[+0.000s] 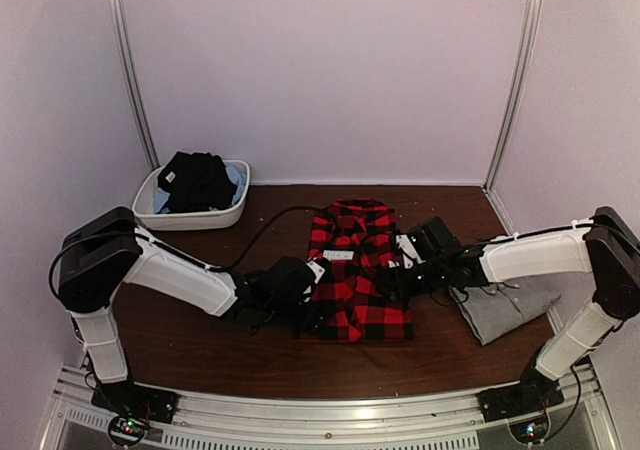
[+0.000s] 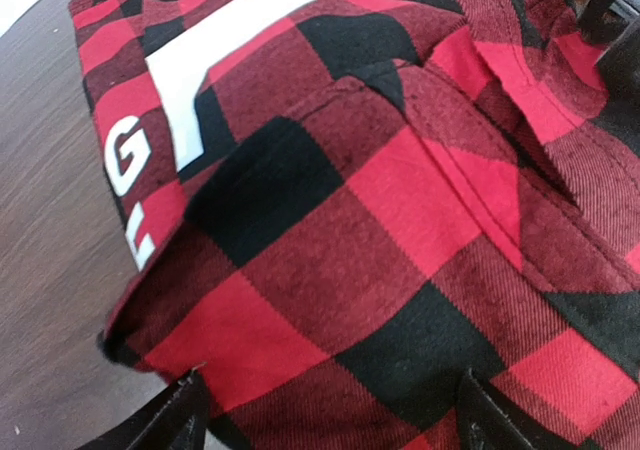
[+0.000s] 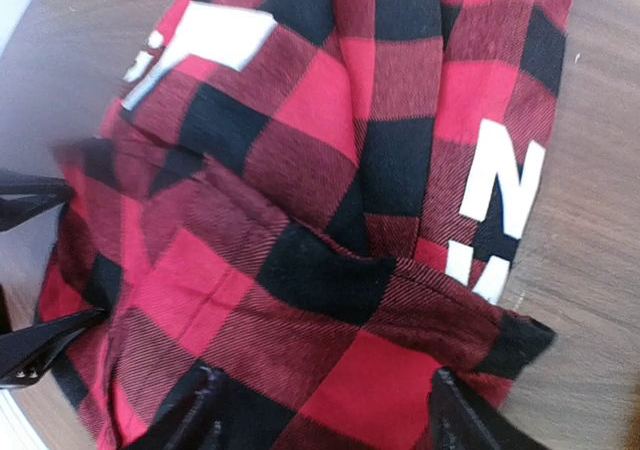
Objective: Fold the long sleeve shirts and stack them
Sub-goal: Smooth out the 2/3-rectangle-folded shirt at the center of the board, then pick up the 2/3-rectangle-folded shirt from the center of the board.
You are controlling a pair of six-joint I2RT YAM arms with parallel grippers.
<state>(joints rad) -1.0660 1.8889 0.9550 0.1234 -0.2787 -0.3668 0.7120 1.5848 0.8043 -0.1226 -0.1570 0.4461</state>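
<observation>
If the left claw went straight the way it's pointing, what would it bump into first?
The red-and-black check flannel shirt. In the left wrist view it fills the space ahead of the open left gripper, though the gap is hard to judge.

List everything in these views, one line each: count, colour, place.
Checked shirt: one, red and black with white lettering, lying at the middle of the table.
Grey shirt: one, plain grey, on the table right of the checked shirt, partly under the right arm.
Tub: one, white, at the far left of the table.
Clothes: a heap in the tub, mostly black with some light blue; the count cannot be told.
Table: one, dark brown wood.
Left arm: one, white and black, at the checked shirt's left edge, jaws open.
Right arm: one, white and black, at its right edge, jaws open.
</observation>
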